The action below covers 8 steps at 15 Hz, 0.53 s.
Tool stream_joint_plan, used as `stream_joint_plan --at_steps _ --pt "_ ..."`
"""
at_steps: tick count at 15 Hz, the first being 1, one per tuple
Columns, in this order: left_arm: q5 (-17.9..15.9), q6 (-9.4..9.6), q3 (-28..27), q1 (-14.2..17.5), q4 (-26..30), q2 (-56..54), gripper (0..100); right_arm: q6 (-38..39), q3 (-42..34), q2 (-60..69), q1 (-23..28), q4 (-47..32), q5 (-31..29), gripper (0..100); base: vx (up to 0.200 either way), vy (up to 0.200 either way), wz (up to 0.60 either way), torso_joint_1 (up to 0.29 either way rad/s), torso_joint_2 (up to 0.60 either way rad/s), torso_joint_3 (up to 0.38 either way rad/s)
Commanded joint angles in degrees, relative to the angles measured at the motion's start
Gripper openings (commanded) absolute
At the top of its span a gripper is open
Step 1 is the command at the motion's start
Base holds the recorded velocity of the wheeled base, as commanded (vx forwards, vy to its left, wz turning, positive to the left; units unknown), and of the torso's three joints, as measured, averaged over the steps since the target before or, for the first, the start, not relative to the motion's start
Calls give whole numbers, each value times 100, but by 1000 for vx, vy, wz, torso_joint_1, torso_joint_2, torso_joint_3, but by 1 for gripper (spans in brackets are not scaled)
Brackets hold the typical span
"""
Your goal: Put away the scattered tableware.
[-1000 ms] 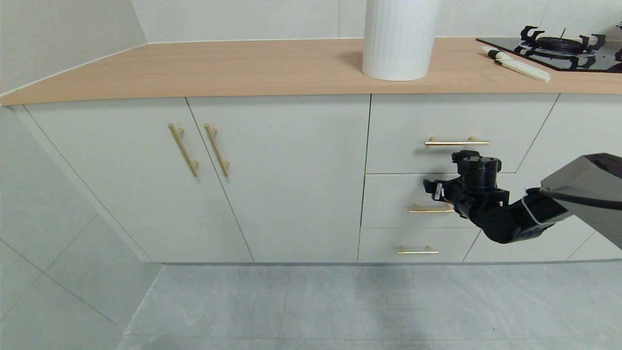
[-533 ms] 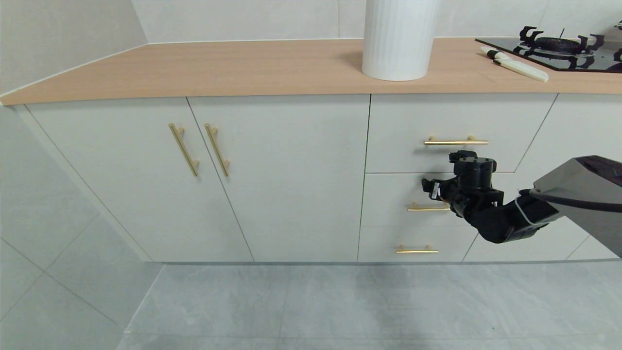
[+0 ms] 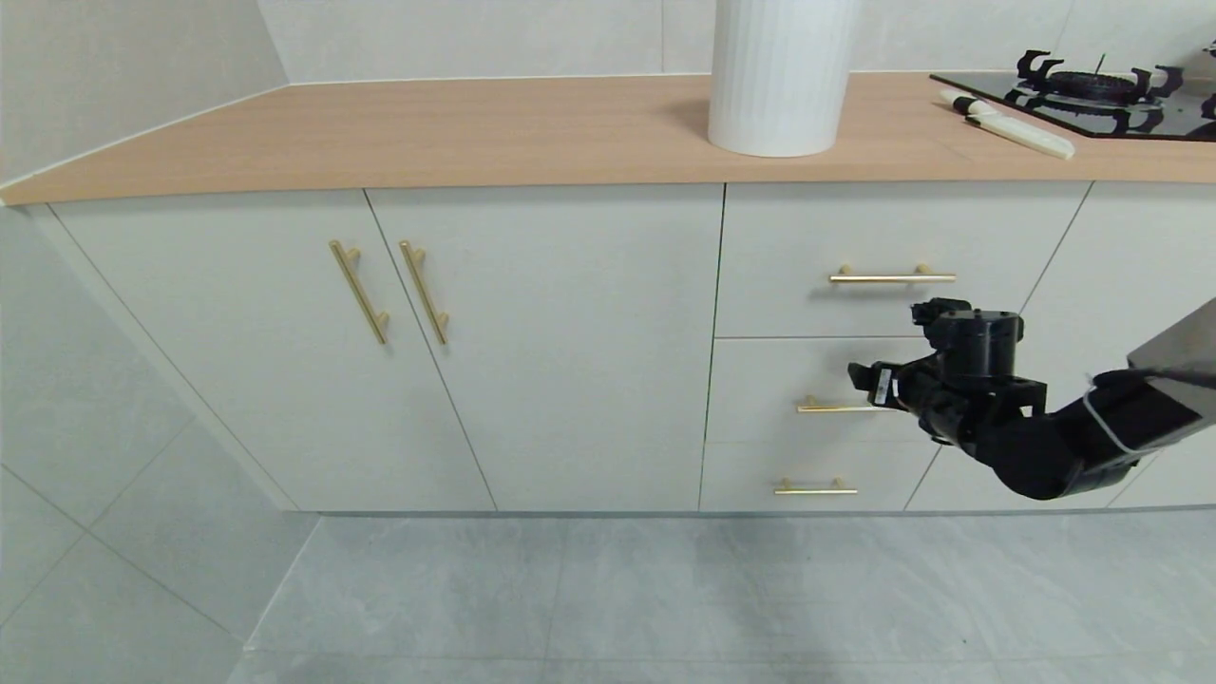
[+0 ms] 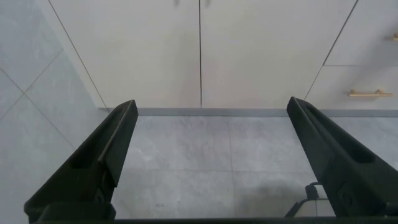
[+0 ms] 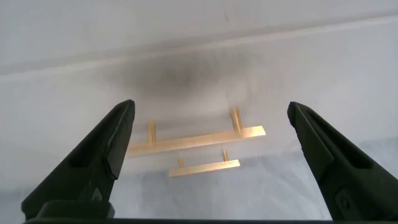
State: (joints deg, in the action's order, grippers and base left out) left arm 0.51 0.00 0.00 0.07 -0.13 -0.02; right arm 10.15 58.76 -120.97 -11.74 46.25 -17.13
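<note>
Head view: the right end effector [image 3: 866, 382] is held in front of the middle white drawer front [image 3: 760, 375], just above and beside its slim brass bar handle [image 3: 836, 408]; no contact can be made out. The task's thing, a cream-coloured knife with a black band [image 3: 1009, 123], is lying on the wooden table [image 3: 475, 133] just beside the black gas hob [image 3: 1092, 90], well apart from the arm. A tall white ribbed cylinder [image 3: 779, 76] is stood on the same table.

Left wrist view: the left end effector [image 4: 211, 106] is spread wide with nothing held, pointed at the grey tiled floor [image 4: 205, 162] below the white cabinet doors [image 4: 155, 50].

Right wrist view: the right end effector [image 5: 209, 115] is spread wide, nothing pinched. The brass bar handle [image 5: 196, 140] is framed between the fingers, with the bottom drawer's shorter brass handle [image 5: 205, 167] seen past it.

Step in hand is judged to be drawing the right arm back from the closed middle drawer, still to be opened so the knife can be stowed. The bar appears to run along the closing direction — a wrist roll is probably needed so it gets straddled across its thickness. It should be seated deep between the fingers, mid-span between the posts, before closing. The pull should be kept straight out, square to the drawer front — a skewed pull risks slip or binding.
</note>
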Motion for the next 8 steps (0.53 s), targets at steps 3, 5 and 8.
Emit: stream_joint_plan --at_steps 3,5,8 --pt "2 0 0 1 -4 2 100 -75 -2228 2350 -39 657 -317 100 0 0 0 0 0 0" --pt "2 0 0 1 -4 2 100 -805 -3459 4213 146 815 -317 100 0 0 0 0 0 0" --pt "2 0 0 1 -4 2 100 -1639 -4215 6023 392 692 -186 100 0 0 0 0 0 0"
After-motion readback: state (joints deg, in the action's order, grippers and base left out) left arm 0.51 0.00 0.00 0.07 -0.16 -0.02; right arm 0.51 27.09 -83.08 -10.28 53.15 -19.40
